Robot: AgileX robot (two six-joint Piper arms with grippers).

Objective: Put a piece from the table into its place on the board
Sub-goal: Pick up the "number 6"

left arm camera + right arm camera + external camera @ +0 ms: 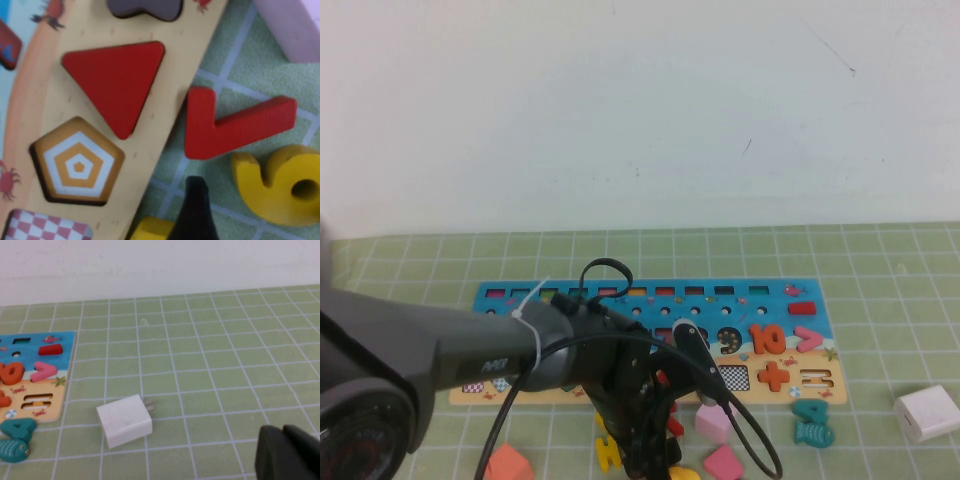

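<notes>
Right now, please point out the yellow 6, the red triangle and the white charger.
yellow 6 [280, 187], left wrist view, on its curved body beside the hole.
red triangle [117, 80], left wrist view, on the middle of its face.
white charger [125, 421], right wrist view, on its top face.

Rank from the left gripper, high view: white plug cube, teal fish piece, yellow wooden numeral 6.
1. Yellow wooden numeral 6, beside the left gripper.
2. Teal fish piece, farther right.
3. White plug cube, far right.
Right gripper: outside that view.
</notes>
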